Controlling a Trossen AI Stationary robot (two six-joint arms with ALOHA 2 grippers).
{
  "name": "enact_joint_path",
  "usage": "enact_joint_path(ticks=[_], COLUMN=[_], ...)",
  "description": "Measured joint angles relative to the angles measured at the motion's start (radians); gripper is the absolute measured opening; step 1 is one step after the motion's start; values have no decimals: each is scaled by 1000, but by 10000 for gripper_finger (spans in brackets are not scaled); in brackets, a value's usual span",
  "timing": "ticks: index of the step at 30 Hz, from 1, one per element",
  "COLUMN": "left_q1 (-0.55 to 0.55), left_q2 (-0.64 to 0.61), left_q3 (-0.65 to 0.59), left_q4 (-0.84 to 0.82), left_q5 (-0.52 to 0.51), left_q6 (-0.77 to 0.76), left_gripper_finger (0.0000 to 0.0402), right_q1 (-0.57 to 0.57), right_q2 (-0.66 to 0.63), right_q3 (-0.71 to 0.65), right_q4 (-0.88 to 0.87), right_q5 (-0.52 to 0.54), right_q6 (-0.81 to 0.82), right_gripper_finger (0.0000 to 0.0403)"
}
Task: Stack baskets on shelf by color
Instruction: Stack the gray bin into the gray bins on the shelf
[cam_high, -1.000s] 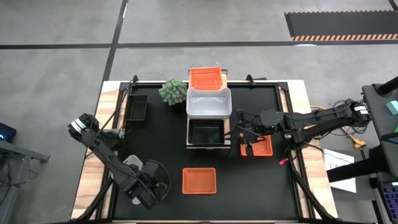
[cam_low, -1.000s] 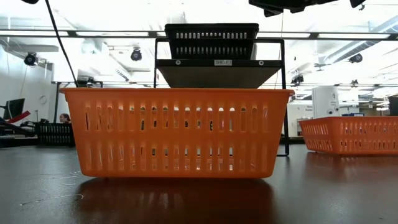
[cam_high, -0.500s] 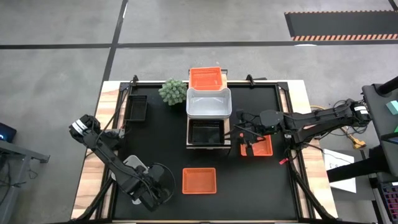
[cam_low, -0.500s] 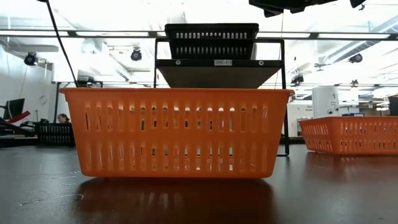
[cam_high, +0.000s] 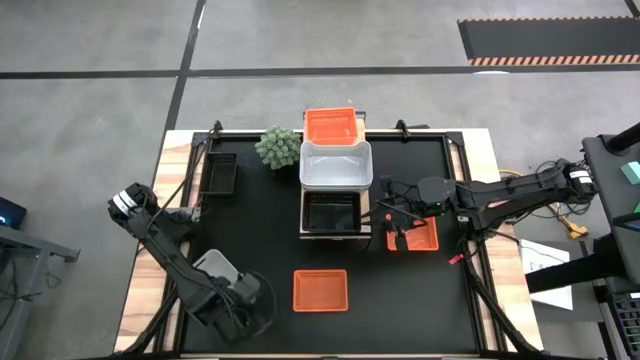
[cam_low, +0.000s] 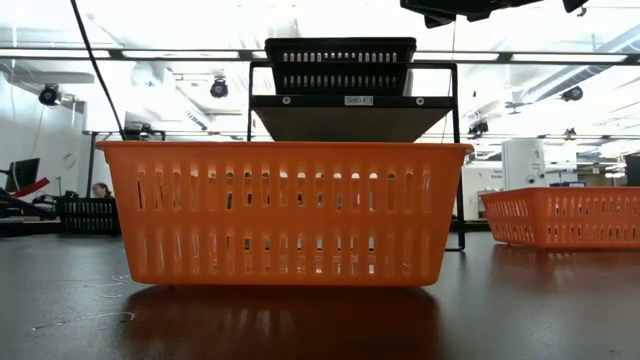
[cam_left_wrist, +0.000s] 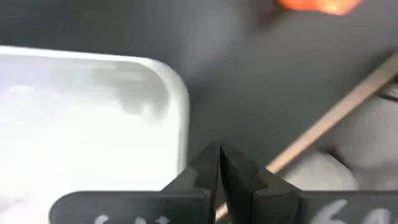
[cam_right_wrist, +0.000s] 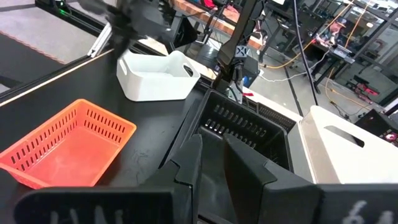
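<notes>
White basket (cam_high: 218, 270), near-left table corner: light, stiff, slippery plastic, best taken by its rim, where the left gripper (cam_left_wrist: 219, 163) is seen pressed together, empty, beside the wall.

I read one clear label: "SHELF", on a small white tag fixed to the dark front rail of the shelf (cam_low: 352, 100), seen in the low view. Ahead of my right gripper (cam_right_wrist: 213, 163), a small tag (cam_right_wrist: 241, 52) on a dark post shows what looks like "XY"; I cannot confirm it.
</notes>
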Motion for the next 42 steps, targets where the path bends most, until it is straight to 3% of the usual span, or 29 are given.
enact_joint_path(ticks=[6, 9, 12, 15, 19, 21, 25, 31, 38, 42], left_q1=[0, 3, 6, 6, -3, -18, -28, -50, -82, -82], left_q2=[1, 7, 7, 7, 7, 7, 7, 7, 15, 49], left_q3=[-2, -22, -59, -74, -69, -53, -35, -23, 19, 2], left_q4=[-168, -153, -92, 3, 267, 344, 250, 234, 346, 358], left_q5=[-60, -128, -133, -131, -96, -87, -86, 75, 18, 78], left_q6=[-87, -82, -76, 19, 312, 380, 297, 127, 251, 258], left_gripper_finger=[0, 0, 0, 0, 0, 0, 0, 0, 0, 0], right_q1=[0, 0, 0, 0, 0, 0, 0, 0, 0, 0], right_q2=[0, 0, 0, 0, 0, 0, 0, 0, 0, 0], right_q3=[0, 0, 0, 0, 0, 0, 0, 0, 0, 0], right_q4=[0, 0, 0, -1, -1, -1, -1, -1, -1, -1], right_q5=[0, 0, 0, 0, 0, 0, 0, 0, 0, 0], right_q6=[0, 0, 1, 13, 19, 19, 19, 19, 19, 19], right_gripper_finger=[57, 57, 57, 57, 57, 57, 57, 57, 57, 57])
